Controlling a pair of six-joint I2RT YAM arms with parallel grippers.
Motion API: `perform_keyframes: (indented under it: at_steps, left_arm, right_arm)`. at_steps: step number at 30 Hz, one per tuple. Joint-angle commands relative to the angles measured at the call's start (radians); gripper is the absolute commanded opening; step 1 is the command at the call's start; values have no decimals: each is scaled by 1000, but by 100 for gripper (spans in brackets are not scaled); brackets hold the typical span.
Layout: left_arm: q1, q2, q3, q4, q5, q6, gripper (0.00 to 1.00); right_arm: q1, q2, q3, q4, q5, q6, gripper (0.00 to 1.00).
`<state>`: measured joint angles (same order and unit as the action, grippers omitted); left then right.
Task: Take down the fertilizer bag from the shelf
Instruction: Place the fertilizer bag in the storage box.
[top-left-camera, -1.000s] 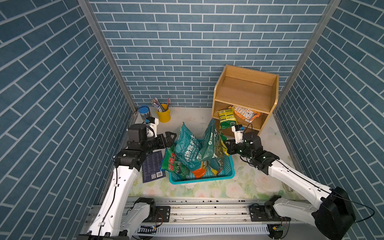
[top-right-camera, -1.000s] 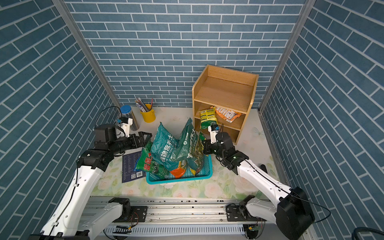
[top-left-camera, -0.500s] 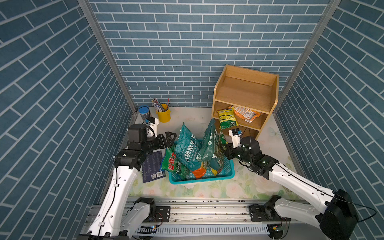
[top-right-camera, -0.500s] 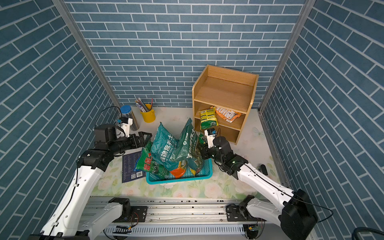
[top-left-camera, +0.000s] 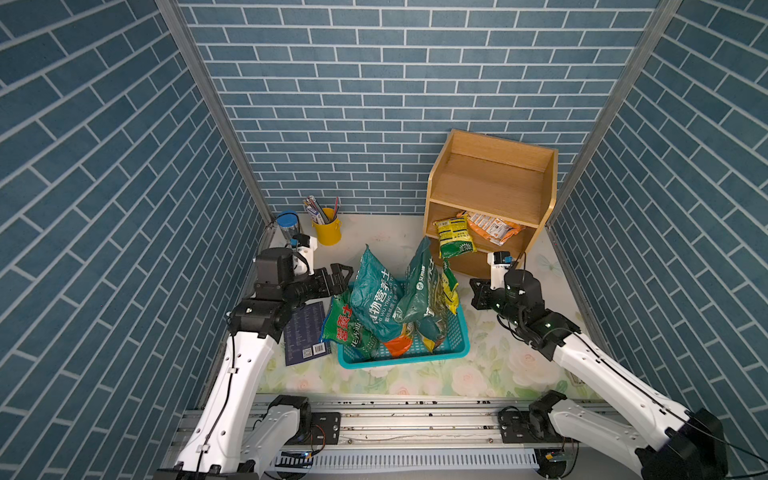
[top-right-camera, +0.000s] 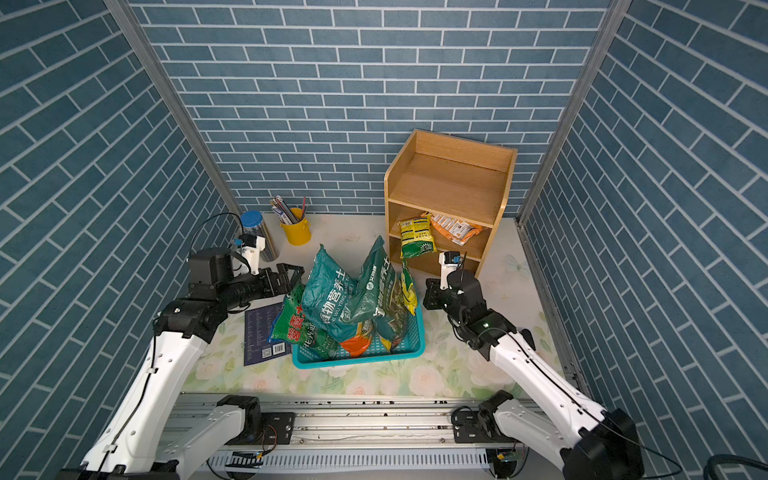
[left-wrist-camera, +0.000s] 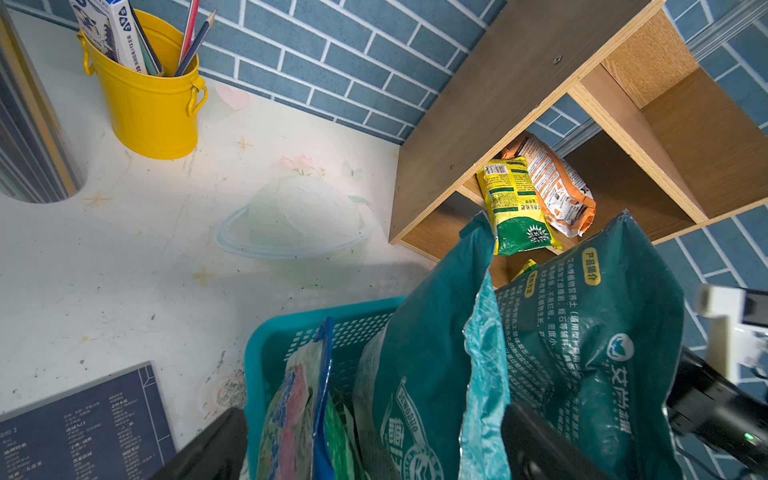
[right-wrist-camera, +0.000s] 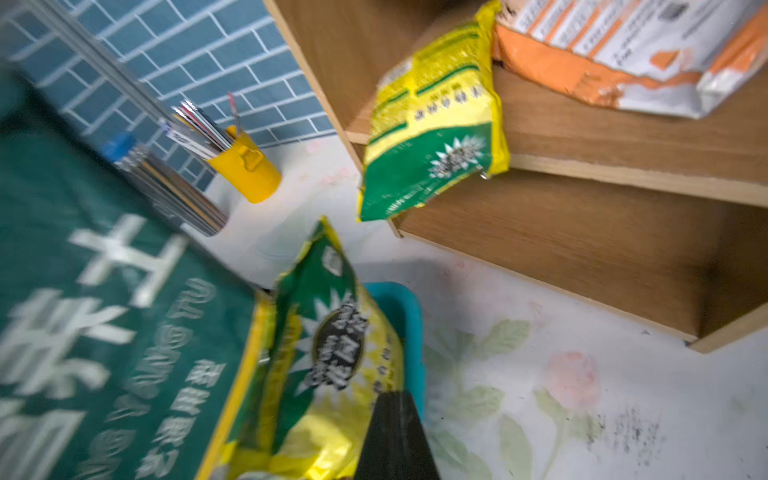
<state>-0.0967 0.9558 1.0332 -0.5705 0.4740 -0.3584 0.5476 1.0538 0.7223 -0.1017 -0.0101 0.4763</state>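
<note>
The wooden shelf stands at the back right. On its middle tier lie a yellow-green fertilizer bag, hanging over the front edge, and an orange-white bag. My right gripper is shut and empty, just right of the turquoise basket, below and in front of the shelf. My left gripper is open at the basket's far left corner, its jaws standing either side of the bag tops.
The basket holds several upright teal, green and yellow bags. A yellow pencil bucket and a blue-lidded jar stand at the back left. A dark blue booklet lies left of the basket. Brick walls close in on both sides.
My right gripper has drawn back to the right, away from the basket's bags, and is blurred in its wrist view. The left arm and the shelf bags have not moved.
</note>
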Motion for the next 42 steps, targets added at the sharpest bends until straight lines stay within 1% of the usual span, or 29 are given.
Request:
perform_keyframes:
  at_steps: [1, 3, 6, 10, 14, 16, 18, 22, 24, 26, 27, 29, 31, 33, 37, 40, 41, 42]
  left_arm:
    - [-1, 2, -12, 6, -2, 8, 100]
    - [-1, 3, -12, 7, -1, 9, 100]
    - [-1, 3, -12, 7, -2, 9, 100]
    - [-1, 2, -12, 6, -2, 8, 100]
    - [-1, 2, -12, 6, -1, 8, 100]
    - [-1, 2, -12, 7, -2, 8, 100]
    - [-1, 1, -12, 7, -3, 9, 100]
    - [-1, 1, -12, 6, -2, 8, 100]
    - [-1, 1, -12, 6, -1, 8, 100]
    - [-1, 1, -12, 8, -2, 7, 100]
    - [-1, 1, -12, 7, -2, 7, 100]
    - [-1, 2, -12, 7, -3, 7, 100]
    - [-1, 3, -12, 7, -4, 7, 100]
    - [-1, 2, -12, 7, -3, 7, 100]
    - [-1, 3, -12, 7, -5, 7, 100]
    - [-1, 3, -12, 7, -4, 7, 100]
    - [-1, 1, -12, 7, -5, 7, 100]
    - [-1, 1, -12, 5, -5, 6, 100]
  right_arm:
    - [-3, 96, -13, 38, -156, 15, 0]
    - [-3, 139, -19, 63, -197, 17, 0]
    - [3, 155, -39, 105, -244, 19, 0]
    - [32, 166, -56, 112, -230, 20, 0]
    - [91, 246, -55, 121, -221, 11, 0]
    - [150, 281, -29, 105, -174, -4, 0]
    - [185, 302, -16, 92, -133, -7, 0]
    - [189, 345, -12, 55, -88, 2, 0]
    - [188, 320, -7, 31, -41, 2, 0]
    - [189, 251, -2, 8, 9, 3, 0]
    - [188, 213, 4, -10, 42, 3, 4]
    - [188, 123, 27, -54, 97, 2, 18]
    - [188, 37, 58, -101, 166, 3, 37]
    - [187, -31, 86, -123, 216, 13, 49]
    - [184, -92, 129, -85, 264, 52, 67]
    - [170, -39, 156, -37, 237, 88, 68]
    - [160, -5, 174, -35, 227, 105, 65]
    - [147, 23, 188, -35, 226, 124, 65]
